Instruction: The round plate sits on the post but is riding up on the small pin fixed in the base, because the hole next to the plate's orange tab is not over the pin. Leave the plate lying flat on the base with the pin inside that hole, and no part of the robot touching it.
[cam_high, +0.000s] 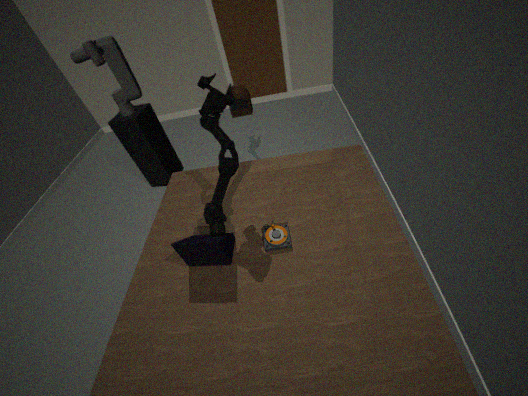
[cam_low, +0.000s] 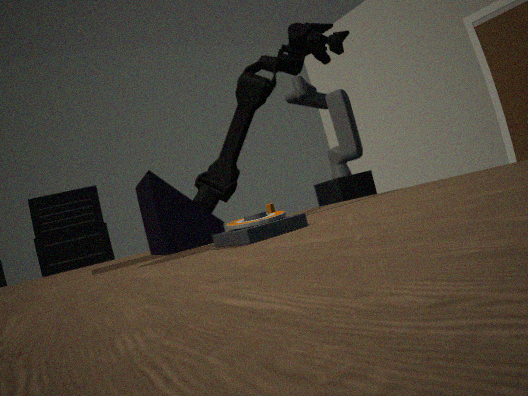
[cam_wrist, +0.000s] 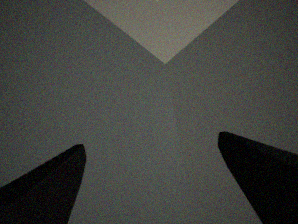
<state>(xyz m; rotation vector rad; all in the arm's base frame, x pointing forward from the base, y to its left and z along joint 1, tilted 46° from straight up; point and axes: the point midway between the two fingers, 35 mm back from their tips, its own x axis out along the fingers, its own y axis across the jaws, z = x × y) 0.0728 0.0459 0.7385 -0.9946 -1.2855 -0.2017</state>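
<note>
Orange-rimmed plate (cam_low: 256, 218) tilted on base (cam_low: 260, 231), claw (cam_low: 336, 41) open, high above

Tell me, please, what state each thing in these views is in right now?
Gripper: open, holding nothing, raised high and far from the plate.
Round plate: on the base, tilted, not lying flat.
Orange tab: standing up at the plate's raised side.
Base: resting flat on the wooden table.
Pin: too small to make out.
</note>
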